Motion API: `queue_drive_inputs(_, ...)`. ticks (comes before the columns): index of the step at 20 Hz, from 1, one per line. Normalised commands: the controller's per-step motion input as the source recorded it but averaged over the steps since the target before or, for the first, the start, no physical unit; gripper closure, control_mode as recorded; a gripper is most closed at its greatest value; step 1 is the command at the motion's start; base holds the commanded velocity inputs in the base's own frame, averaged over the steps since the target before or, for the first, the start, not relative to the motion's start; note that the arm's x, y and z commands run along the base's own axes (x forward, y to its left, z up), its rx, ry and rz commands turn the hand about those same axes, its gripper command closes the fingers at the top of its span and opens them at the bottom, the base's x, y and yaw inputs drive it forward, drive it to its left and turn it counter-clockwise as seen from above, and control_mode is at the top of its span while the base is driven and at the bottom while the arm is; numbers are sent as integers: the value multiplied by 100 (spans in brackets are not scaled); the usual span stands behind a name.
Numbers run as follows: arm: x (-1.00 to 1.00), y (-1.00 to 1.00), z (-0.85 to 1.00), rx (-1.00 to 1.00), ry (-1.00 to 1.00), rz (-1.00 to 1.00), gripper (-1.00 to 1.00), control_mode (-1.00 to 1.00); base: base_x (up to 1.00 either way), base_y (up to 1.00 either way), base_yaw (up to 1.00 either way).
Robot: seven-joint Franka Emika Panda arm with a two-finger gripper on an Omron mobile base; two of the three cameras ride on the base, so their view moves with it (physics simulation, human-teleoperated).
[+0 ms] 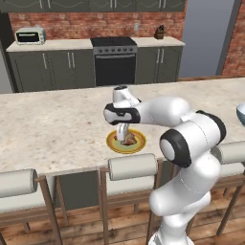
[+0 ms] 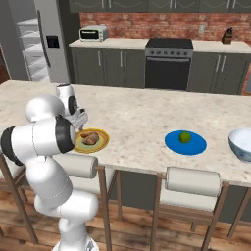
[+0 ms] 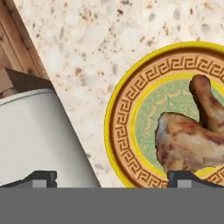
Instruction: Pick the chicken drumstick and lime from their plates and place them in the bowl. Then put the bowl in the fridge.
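Note:
The chicken drumstick [image 1: 128,139] lies on the yellow-rimmed plate [image 1: 113,143] near the counter's front edge. My gripper [image 1: 123,130] hangs just above that plate, open and holding nothing. In the hand view the drumstick [image 3: 188,140] sits by the right fingertip [image 3: 186,176], and the gripper [image 3: 113,177] is centred over the plate's rim [image 3: 124,127]. The lime [image 2: 185,137] rests on the blue plate [image 2: 171,143]. Further right stands the bowl [image 2: 242,143], also at the right edge [image 1: 241,112]. The fridge [image 2: 32,44] stands at the back left, its shelves showing.
Stools with padded white backrests [image 1: 133,166] line the counter's near edge, one right under the plate [image 3: 39,135]. A black oven [image 1: 114,60], a toaster [image 1: 29,35] and a knife block [image 1: 159,32] stand along the back wall. Bare counter stretches left of the yellow plate.

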Motion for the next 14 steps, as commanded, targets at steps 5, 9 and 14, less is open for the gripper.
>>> queue_drive_inputs(5, 24, 1, -31, 4, -19, -1, -100, -100, 0, 0, 0)
queue_drive_inputs(9, 34, 10, -23, 4, -10, -6, -100, -100, 0, 0, 0)
queue_drive_inputs(14, 42, 14, -19, 2, 0, -8, -100, -100, 0, 0, 0)
